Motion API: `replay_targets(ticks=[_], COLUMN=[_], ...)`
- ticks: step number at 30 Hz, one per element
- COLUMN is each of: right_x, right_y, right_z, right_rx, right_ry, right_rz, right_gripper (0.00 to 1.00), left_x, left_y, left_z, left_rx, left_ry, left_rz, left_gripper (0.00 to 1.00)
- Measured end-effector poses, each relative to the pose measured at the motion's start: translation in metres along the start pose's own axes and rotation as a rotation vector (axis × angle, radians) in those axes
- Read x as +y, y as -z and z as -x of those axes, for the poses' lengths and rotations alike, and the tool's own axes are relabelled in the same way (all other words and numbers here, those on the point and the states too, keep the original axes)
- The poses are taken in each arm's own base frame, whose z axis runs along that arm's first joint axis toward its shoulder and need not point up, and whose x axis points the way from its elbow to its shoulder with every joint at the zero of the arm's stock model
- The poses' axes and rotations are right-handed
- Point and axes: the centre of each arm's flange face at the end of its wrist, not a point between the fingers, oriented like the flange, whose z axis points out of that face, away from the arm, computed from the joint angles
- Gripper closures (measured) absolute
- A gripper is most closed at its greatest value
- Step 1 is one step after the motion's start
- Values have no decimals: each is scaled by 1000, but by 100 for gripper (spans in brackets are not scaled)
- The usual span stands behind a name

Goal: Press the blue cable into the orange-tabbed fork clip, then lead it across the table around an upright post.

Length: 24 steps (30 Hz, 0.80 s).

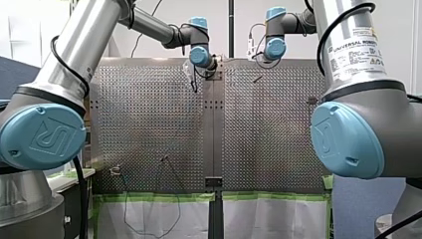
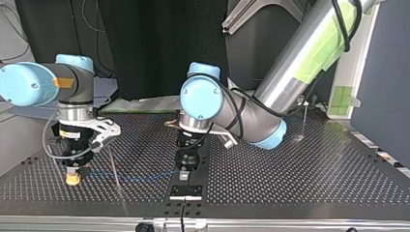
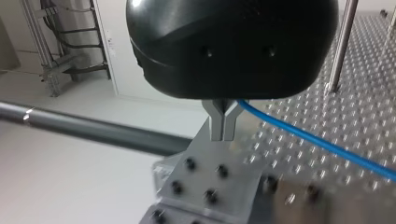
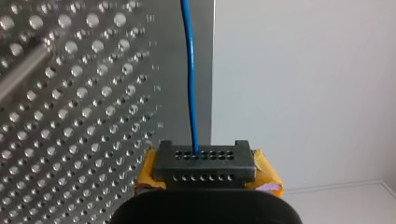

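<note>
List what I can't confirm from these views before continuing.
Fork clip: top view, orange piece under my right gripper too small to identify.
Hold of my left gripper on blue cable: left wrist view, gripper body covers where they meet.
Cable's run: top view faint, front view unseen.
Post: left wrist view, top cut off.

Black curtain [image 2: 159,48] hangs behind the perforated table's [image 2: 314,169] far edge, with a grey-blue panel [image 2: 382,72] off its right corner. From the front view: white wall [image 1: 219,25], and green tape [image 1: 154,197] along the near edge.
</note>
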Motion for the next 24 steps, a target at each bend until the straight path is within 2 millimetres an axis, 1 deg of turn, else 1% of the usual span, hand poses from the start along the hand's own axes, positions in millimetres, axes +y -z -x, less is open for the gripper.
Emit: replay_targets(ticks=[5,10,12,15,17,19,24], right_x=[14,30,35,43,48,52,62], right_y=[-5,-10,-12,-16,-20,-23,-29], right_z=[3,6,8,14,19,25,32], right_rx=[-3,-6,-9,-16,-21,-26,-34], right_ry=[3,4,5,7,8,9,9], right_rz=[21,46,54,63,65,66,76], right_gripper=[100,100,100,100,100,100,100], left_x=[-22,-52,-61,-67,-69,-72,-79], left_y=[2,8,7,0,-5,-9,-17], left_z=[-19,-45,-54,-66,-68,-65,-48], left_rx=[40,93,102,106,102,91,52], left_ry=[-11,-22,-22,-21,-19,-14,3], left_rz=[2,-20,-29,-35,-37,-41,-51], left_gripper=[98,98,98,98,98,98,98])
